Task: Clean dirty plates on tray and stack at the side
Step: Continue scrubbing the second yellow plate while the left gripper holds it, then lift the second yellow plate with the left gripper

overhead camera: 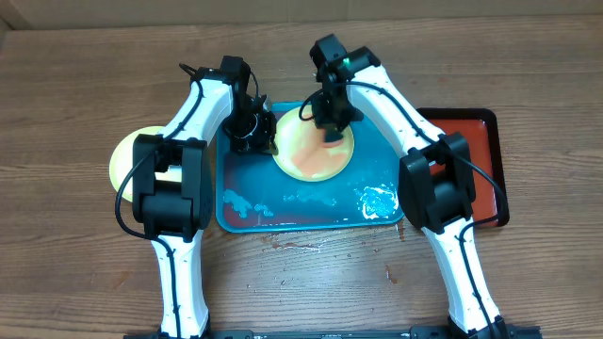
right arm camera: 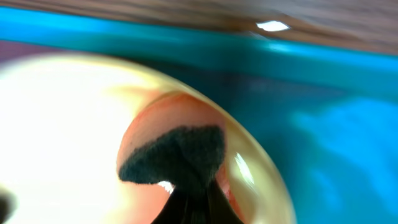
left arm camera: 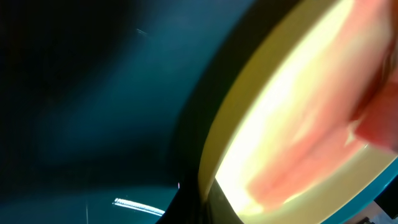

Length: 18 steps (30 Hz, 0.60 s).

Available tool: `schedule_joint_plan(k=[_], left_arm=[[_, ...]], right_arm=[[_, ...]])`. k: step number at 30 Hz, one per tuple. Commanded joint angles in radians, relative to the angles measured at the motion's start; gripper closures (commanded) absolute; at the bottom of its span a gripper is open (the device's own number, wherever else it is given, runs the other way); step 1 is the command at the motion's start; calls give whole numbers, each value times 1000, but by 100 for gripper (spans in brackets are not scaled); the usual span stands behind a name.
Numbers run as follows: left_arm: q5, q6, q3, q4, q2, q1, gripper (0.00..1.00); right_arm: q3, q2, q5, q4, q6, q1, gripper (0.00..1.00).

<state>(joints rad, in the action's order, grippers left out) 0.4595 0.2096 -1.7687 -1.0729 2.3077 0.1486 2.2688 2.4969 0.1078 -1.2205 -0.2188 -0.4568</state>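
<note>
**Two arms at a smeared plate on a blue tray**

Nearest the robot's base, the wooden counter (overhead camera: pixel 85 282) has wet specks (overhead camera: pixel 301 247) just in front of the tray (overhead camera: pixel 283 215). The tray is blue and rectangular w/ rounded corners and a raised rim, and it lies at the ctr of the counter. Its near strip is wet, w/ a white foam patch (overhead camera: pixel 377 201) by the near right corner.

Farther in, on the tray's far half, lies the plate (overhead camera: pixel 306 160). It is round and pale yellow, w/ orange-red smears over most of it.

The left pincer (overhead camera: pixel 256 132) sits at the plate's left rim, clenched. Its wrist view is blurred and filled by the rim, so I cannot tell whether the rim is btwn the fingers.

The right pincer (overhead camera: pixel 332 127) is over the plate's far part, clenched on a dark pad (right arm camera: pixel 177 155). The pad is set against the plate, w/ red smear around it.

Off to the sides:
- **Left of the tray:** a side plate (overhead camera: pixel 122 155), pale yellow-green, lies on the counter, partly hidden under the left arm (overhead camera: pixel 174 179).
- **Right of the tray:** a red tray (overhead camera: pixel 476 141) w/ a black rim lies just beside it, partly hidden by the right arm (overhead camera: pixel 438 184).
</note>
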Motion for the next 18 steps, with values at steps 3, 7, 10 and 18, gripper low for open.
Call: schedule_joint_plan(k=[3, 7, 10, 18], left_arm=[[-23, -24, 5, -1, -25, -4, 96], [-89, -23, 5, 0, -76, -4, 96], [-157, -23, 5, -1, -126, -4, 96], [-357, -23, 5, -1, -270, 12, 96]], right_arm=[[181, -24, 270, -47, 51, 18, 96], [272, -66, 271, -130, 44, 47, 96], [313, -98, 271, -193, 44, 76, 96], [345, -183, 285, -304, -14, 219, 96]])
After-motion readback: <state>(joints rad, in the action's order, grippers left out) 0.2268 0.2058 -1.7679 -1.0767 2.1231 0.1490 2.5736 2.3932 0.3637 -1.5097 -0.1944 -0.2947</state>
